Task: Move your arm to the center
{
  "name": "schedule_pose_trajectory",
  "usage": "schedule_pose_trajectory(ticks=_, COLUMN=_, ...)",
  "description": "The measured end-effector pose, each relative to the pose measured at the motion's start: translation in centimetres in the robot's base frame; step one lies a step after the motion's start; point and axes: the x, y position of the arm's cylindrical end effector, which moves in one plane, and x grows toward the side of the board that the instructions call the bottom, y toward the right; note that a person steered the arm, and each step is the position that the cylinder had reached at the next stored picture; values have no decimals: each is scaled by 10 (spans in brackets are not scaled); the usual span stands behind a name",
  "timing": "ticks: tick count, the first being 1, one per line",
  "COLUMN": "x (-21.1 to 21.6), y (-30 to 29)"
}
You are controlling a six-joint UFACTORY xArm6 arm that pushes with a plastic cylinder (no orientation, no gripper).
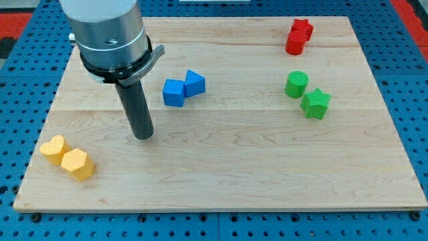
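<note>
- My tip (142,136) rests on the wooden board (221,181) left of centre, touching no block, a bare rod with nothing to open or pinch.
- The board's centre lies toward the view's right, just below two blue blocks (183,88).
- I judge a straight slide rightward, passing under the blue pair, does it cleanly.
- Yellow blocks (67,158) sit well clear behind.

One camera looks down at a slant from beyond the lower edge of the tabletop (221,167), facing the frame's top. It sits near enough that the tabletop nearly fills the frame, cropping the arm (107,27) at upper left.
</note>
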Motion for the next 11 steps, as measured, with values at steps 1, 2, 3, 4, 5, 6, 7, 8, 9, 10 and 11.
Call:
schedule_pose_trajectory(ticks=1, x=0, y=0)
schedule_pose_trajectory(ticks=2, x=0, y=4)
schedule_pose_trajectory(ticks=3, x=0, y=6)
schedule_pose_trajectory(ticks=4, x=0, y=9)
schedule_pose_trajectory(ticks=5, x=0, y=10)
schedule_pose_trajectory(ticks=6, x=0, y=13)
schedule_pose_trajectory(ticks=7, x=0, y=15)
schedule_pose_trajectory(ticks=8, x=0, y=18)
schedule_pose_trajectory(ticks=9, x=0, y=21)
schedule_pose_trajectory(ticks=10, x=-6, y=72)
schedule_pose_trajectory(ticks=11, x=7, y=91)
